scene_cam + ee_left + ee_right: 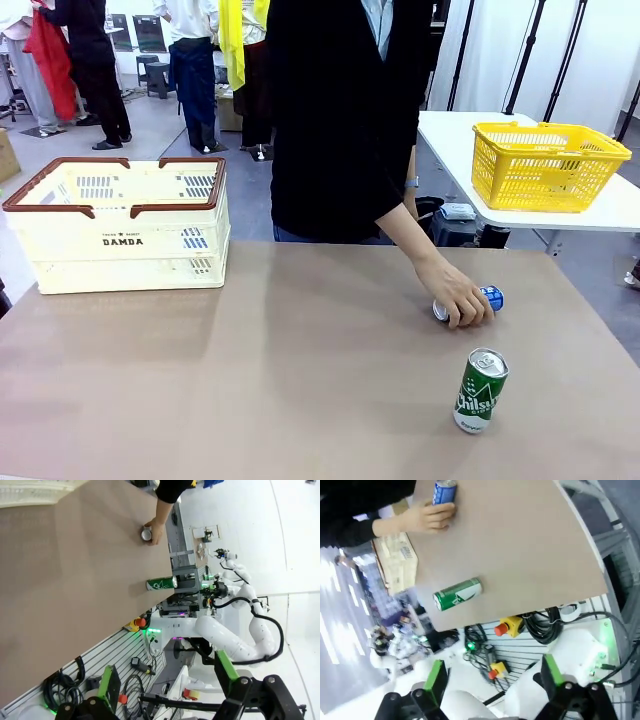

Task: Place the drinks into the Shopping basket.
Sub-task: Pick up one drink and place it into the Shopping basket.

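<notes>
Left side: the large cream-white rectangular plastic Shopping basket (120,225), with brown rim and handles, vented sides and "DAMDA" in black, stands on the far left part of the tan table (300,360). No drink can be seen inside it. In the left wrist view a cream edge lies at the far end of the table, well apart from the left gripper (164,665) and off to one side of its fingers; whether this is the basket cannot be confirmed. The left gripper's two black fingers with green pads are spread wide with nothing between them, and they hang off the table's near edge above the robot base. The slim green drink can with white lettering and silver top (161,583) is ahead of this gripper's gap and well apart from it. Beyond it is the slim blue drink can (146,534) under the person's hand (156,527). Centre to right, front view: the hand (458,295) lies over the blue can (490,297), which is on its side on the table. The green can (481,390) stands upright nearer the robot, apart from the hand. Right gripper (493,662): fingers spread wide, nothing between them, off the table edge. The green can (457,594) is ahead of it and apart, and the blue can (443,491) and hand (427,517) are farther on. Far right: a yellow mesh plastic basket (545,165) sits on a separate white table (450,140).
</notes>
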